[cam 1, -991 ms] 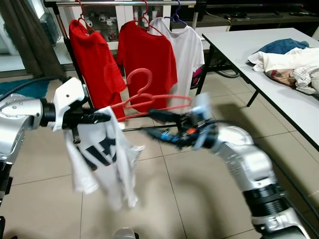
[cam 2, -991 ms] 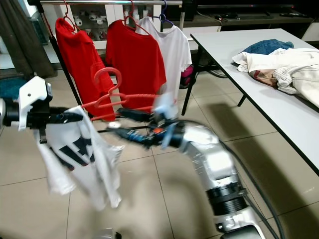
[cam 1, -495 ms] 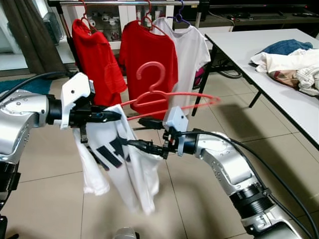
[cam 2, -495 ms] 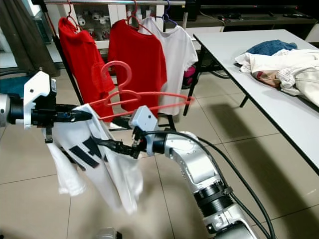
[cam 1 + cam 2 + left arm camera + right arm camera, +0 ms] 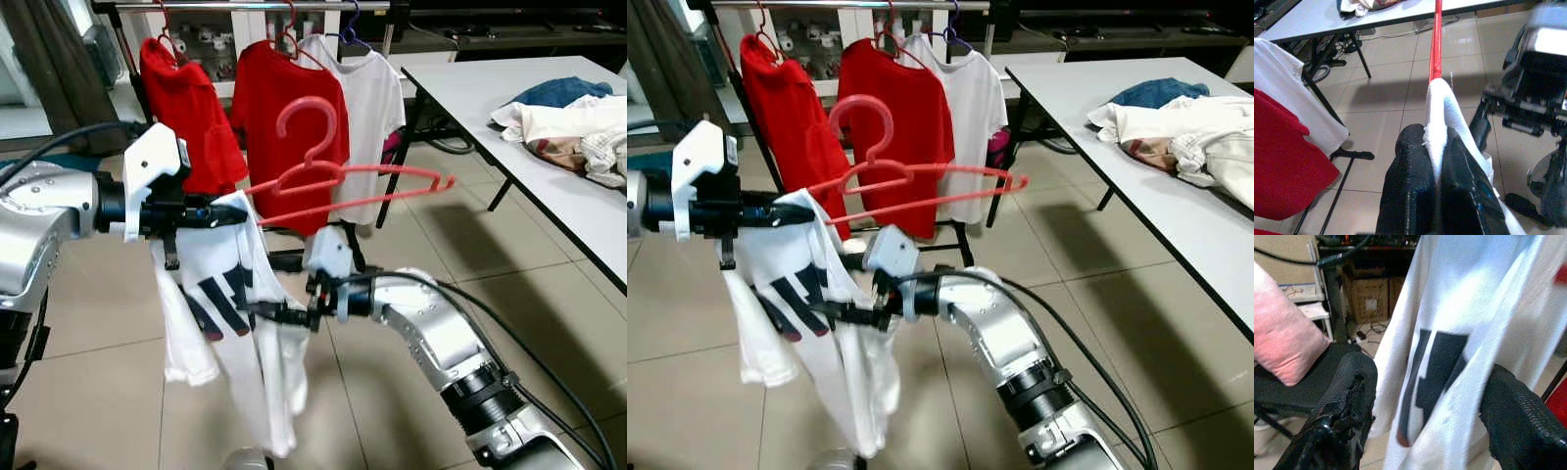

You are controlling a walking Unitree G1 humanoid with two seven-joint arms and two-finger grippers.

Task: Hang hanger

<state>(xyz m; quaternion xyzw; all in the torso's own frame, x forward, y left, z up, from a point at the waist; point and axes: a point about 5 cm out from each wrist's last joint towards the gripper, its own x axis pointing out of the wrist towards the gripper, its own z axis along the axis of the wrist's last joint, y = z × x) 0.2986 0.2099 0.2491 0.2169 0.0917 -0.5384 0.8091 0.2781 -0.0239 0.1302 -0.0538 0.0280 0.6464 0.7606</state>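
A pink-red hanger (image 5: pixel 338 182) is held up before me, hook upward, one end tucked into the shoulder of a white T-shirt (image 5: pixel 235 323) with a black print. My left gripper (image 5: pixel 233 213) is shut on that shoulder; in the left wrist view its fingers (image 5: pixel 1410 176) pinch the white cloth with the red bar (image 5: pixel 1436 39) running out beyond them. My right gripper (image 5: pixel 253 310) is open at the shirt's middle, lower than the hanger. In the right wrist view its two fingertips (image 5: pixel 1352 382) stand wide apart with the printed cloth (image 5: pixel 1449 342) just past them.
A clothes rail (image 5: pixel 245 6) at the back carries two red shirts (image 5: pixel 289 127) and a white shirt (image 5: pixel 377 108) on hangers. A white table (image 5: pixel 509 127) at the right bears a pile of clothes (image 5: pixel 578 122). Tiled floor lies below.
My right gripper has slid left and down onto the hanging shirt. The left gripper has lifted the shirt and hanger a little, and the hanger's free end now tilts higher.
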